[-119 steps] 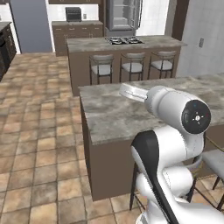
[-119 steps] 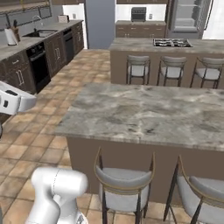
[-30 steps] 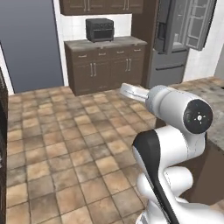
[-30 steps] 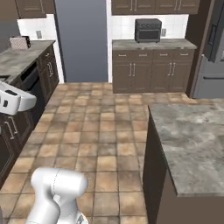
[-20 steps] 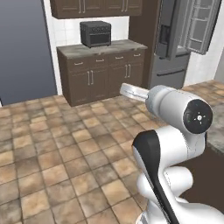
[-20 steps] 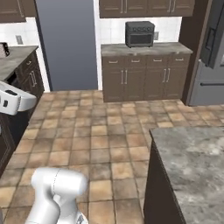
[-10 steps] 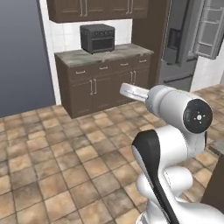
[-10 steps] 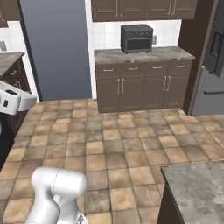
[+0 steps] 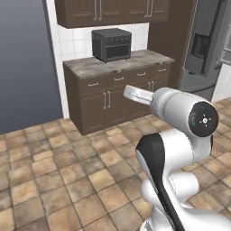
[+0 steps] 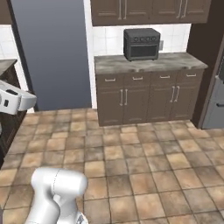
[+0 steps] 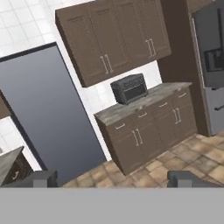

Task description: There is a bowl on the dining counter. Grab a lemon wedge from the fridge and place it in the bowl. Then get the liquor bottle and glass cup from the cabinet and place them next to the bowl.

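The tall grey steel French-door fridge point(image 9: 205, 47) is seen to the right of the dark brown base cabinet with marble top point(image 10: 148, 85), on which a black toaster oven point(image 10: 141, 43) stands. The fridge doors are judged heavy and rigid, best taken by a dark vertical handle. The lemon wedge, presumably inside, is expected to be light, soft and slippery, needing a gentle pinch across its flanks. The gripper point(image 11: 113, 179) is held with jaws wide apart, nothing between them.

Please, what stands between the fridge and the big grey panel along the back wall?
In the hand view, a brown base cabinet with a toaster oven on its marble top stands between the fridge and the grey panel.
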{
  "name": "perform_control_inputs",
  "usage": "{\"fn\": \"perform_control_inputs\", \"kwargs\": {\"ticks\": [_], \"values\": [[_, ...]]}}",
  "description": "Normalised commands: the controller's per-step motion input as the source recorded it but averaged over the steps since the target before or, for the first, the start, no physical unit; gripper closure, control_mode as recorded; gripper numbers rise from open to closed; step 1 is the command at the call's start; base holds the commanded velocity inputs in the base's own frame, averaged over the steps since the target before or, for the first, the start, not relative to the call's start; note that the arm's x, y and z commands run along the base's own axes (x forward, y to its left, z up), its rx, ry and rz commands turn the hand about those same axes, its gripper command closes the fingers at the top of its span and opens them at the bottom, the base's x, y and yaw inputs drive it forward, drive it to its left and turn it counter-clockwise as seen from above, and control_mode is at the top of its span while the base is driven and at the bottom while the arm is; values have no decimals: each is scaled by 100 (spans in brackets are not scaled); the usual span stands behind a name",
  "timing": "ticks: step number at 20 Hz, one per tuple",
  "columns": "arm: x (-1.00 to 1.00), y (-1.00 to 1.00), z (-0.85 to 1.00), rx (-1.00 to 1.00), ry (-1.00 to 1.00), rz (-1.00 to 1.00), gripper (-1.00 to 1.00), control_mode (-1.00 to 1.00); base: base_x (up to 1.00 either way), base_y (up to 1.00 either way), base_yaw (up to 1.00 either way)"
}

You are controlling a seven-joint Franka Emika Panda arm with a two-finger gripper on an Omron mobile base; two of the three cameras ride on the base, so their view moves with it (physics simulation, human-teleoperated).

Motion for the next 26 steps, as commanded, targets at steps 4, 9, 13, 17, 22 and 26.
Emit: {"fn": "perform_control_inputs", "kwargs": {"ticks": [4, 9, 13, 17, 22, 26], "values": [[0, 0, 0, 0, 0, 0, -100, 100, 100, 0, 10], [0, 0, 0, 0, 0, 0, -100, 100, 100, 0, 25], [0, 0, 0, 0, 0, 0, -100, 100, 100, 0, 37], [0, 0, 0, 0, 0, 0, -100, 100, 100, 0, 42], [0, 0, 0, 0, 0, 0, -100, 100, 100, -3, 47], [0, 0, 0, 0, 0, 0, -100, 100, 100, -10, 51]]}}
